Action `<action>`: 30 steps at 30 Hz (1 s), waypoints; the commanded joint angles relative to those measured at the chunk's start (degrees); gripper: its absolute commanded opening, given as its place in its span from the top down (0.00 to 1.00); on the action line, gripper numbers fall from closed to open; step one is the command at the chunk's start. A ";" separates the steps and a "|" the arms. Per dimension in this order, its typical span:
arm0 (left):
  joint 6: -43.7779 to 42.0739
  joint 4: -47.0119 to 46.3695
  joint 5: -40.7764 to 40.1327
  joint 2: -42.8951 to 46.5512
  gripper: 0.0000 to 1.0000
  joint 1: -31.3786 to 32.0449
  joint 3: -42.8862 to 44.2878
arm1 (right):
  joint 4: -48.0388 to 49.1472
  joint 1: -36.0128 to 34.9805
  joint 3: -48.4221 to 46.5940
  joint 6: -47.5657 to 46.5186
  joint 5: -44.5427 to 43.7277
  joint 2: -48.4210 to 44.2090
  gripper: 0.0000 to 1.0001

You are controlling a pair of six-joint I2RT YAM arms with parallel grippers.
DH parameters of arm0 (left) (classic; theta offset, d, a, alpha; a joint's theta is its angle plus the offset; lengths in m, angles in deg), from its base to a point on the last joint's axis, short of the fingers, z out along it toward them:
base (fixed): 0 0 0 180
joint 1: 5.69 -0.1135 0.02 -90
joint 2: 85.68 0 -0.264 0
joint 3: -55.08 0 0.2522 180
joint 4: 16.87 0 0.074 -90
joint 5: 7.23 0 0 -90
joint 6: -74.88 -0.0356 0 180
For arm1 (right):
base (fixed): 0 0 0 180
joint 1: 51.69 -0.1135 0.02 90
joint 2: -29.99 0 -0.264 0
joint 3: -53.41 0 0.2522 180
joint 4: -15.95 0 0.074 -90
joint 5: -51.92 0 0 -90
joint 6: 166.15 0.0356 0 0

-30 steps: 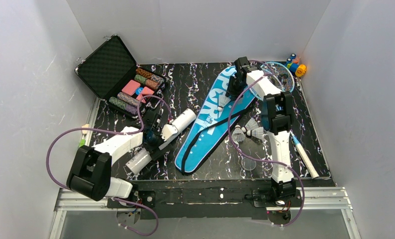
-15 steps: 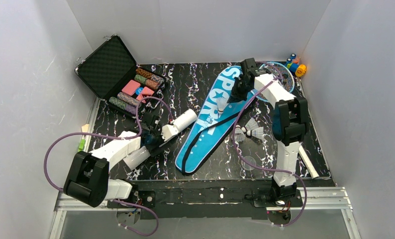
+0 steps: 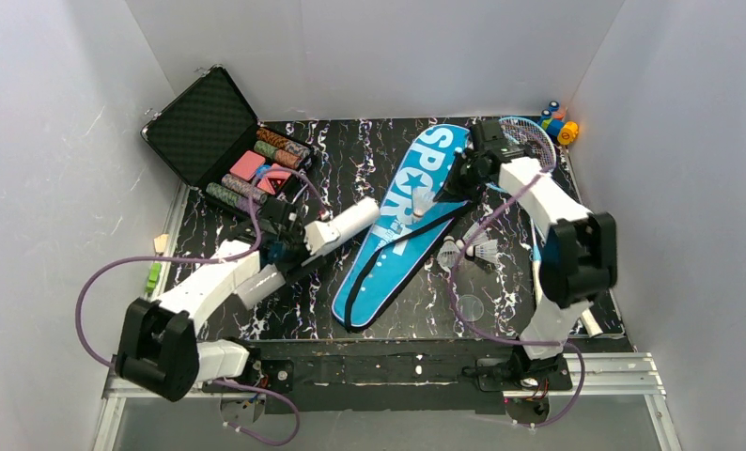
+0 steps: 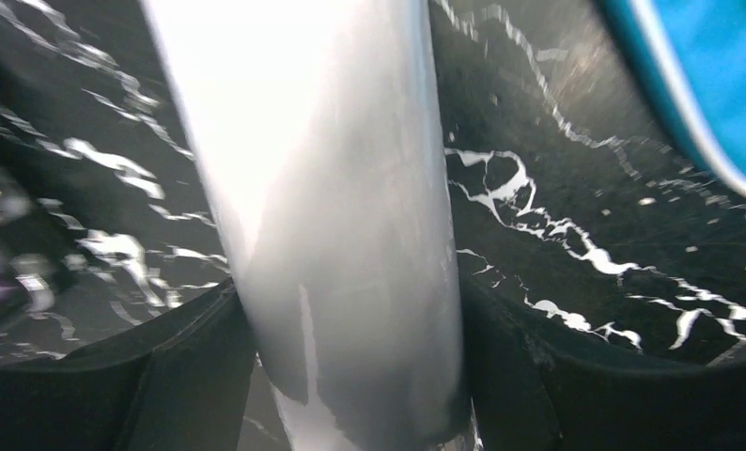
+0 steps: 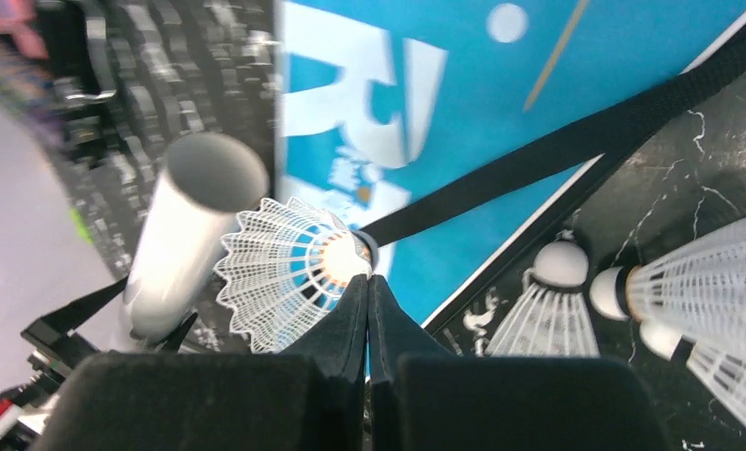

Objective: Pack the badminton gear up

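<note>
My left gripper [image 3: 289,252] is shut on the long white tube [image 3: 336,227], gripping it near the middle; the tube [image 4: 341,225] fills the left wrist view, a dark jaw tight against each side. My right gripper [image 5: 367,282] is shut on a white shuttlecock [image 5: 285,268] by its skirt. It holds the shuttlecock [image 3: 425,200] over the blue SPORT bag [image 3: 388,235], cork pointing down. The black strap [image 3: 395,242] lies across the bag. More shuttlecocks [image 3: 473,250] lie right of the bag. A blue-framed racket [image 3: 531,141] lies at the far right.
An open black case of coloured chips [image 3: 242,155] stands at the back left. An orange-and-blue toy [image 3: 560,122] sits in the far right corner. A racket handle [image 3: 578,305] lies along the right edge, and a small clear disc [image 3: 470,307] is near the front.
My left jaws closed onto the tube and raised it, its far end swinging towards the bag. My right jaws shut on the shuttlecock, and the right arm's elbow swung out to the right.
</note>
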 commanded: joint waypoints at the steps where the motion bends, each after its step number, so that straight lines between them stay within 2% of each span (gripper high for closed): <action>1: 2.17 6.23 8.13 9.00 0.94 -0.14 10.43 | 3.38 -0.16 2.64 0.95 2.30 -14.14 0.99; 2: 2.22 6.79 9.71 10.82 1.00 -0.12 11.59 | 3.89 -0.14 3.83 1.36 3.07 -16.58 0.99; 7: 3.19 9.67 16.68 21.47 1.00 -0.14 12.01 | 5.77 -0.23 9.30 3.15 6.94 -29.39 0.99; 10: -2.81 16.19 21.36 29.09 1.00 -0.23 11.10 | 5.07 -0.23 10.50 3.15 7.58 -35.73 0.99; 13: -1.00 15.36 20.47 34.14 1.00 -0.28 9.82 | 5.16 -0.23 11.63 4.09 7.98 -41.82 0.99; 17: 4.20 14.05 22.43 34.93 1.00 -0.31 8.42 | 2.64 -0.14 10.76 4.81 7.97 -47.61 0.99; 22: 7.87 7.84 28.18 39.34 1.00 -0.31 5.44 | -2.69 0.26 7.60 3.73 6.70 -52.01 0.99; 27: 8.66 6.73 32.16 39.60 1.00 -0.31 6.31 | -0.18 0.56 9.66 7.15 8.46 -54.62 0.99; 30: 8.68 7.48 35.49 38.77 1.00 -0.30 7.95 | 4.61 0.96 12.53 11.15 12.32 -53.69 0.99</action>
